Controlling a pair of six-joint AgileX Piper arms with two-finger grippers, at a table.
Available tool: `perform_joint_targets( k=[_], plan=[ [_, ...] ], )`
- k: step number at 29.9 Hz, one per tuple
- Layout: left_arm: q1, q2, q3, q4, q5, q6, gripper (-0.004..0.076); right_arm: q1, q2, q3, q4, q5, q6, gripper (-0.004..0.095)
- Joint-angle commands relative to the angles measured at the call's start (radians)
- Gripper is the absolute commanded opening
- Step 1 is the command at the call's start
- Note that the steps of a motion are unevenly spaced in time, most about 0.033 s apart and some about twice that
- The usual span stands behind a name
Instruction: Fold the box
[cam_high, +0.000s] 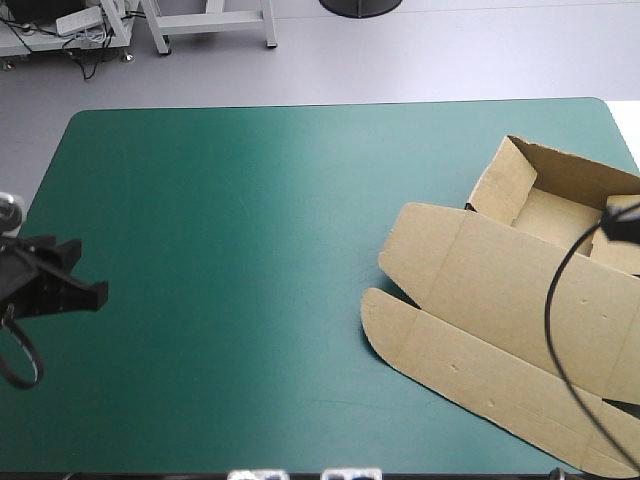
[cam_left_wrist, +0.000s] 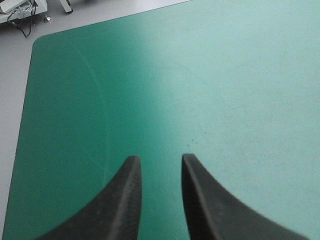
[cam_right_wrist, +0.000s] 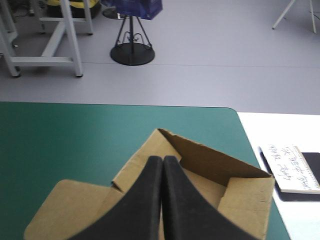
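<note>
The table (cam_high: 300, 104) has a teal-green cover (cam_high: 250, 250), and its left and middle parts lie bare from the far edge to the near one. This is the widest open room in the scene.

The left gripper (cam_left_wrist: 159, 159) hangs over the table's left edge, about midway between far and near. Its 2 black fingers are spread with a clear gap between them, holding nothing, and only bare cover lies ahead of them.

The brown box (cam_high: 520, 290) fills the table's right side. At its far end, close to the far right corner, the walls stand up around a shallow tray. The rest lies flat as 1 broad sheet reaching toward the near edge, with a rounded flap pointing at the table's middle. In the high view the sheet's right part runs out of sight. In the right wrist view the tray's corner comes close to the table's right edge.

The right gripper (cam_right_wrist: 162, 159) is over the tray, its 2 fingers pressed together into 1 point and pinching nothing. The far wall is well below the tips. The fingers do not touch the board.

Beyond the table's right edge, a notebook (cam_right_wrist: 290, 170) lies on a white surface (cam_right_wrist: 260, 125), apart from the box.
</note>
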Motion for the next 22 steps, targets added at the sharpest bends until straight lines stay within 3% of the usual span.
perform_joint_targets(
  k=[1,5,11,22],
  plan=[
    [-0.004,-0.108,0.095,0.015,0.028,-0.060,0.0176,0.106,-0.105,0.163,-0.044,-0.104,-0.014,-0.0017],
    [-0.004,-0.267,0.294,0.043,-0.055,-0.118,0.0154,0.206,-0.238,0.403,-0.108,-0.134,0.009,-0.0017],
    [-0.004,-0.442,0.565,0.033,-0.222,-0.151,0.0128,0.215,-0.406,0.658,-0.108,-0.179,0.010,-0.0017],
    [-0.004,-0.657,0.862,0.022,-0.319,-0.143,0.0128,0.215,-0.628,0.997,-0.108,-0.293,-0.005,-0.0017]
  ],
)
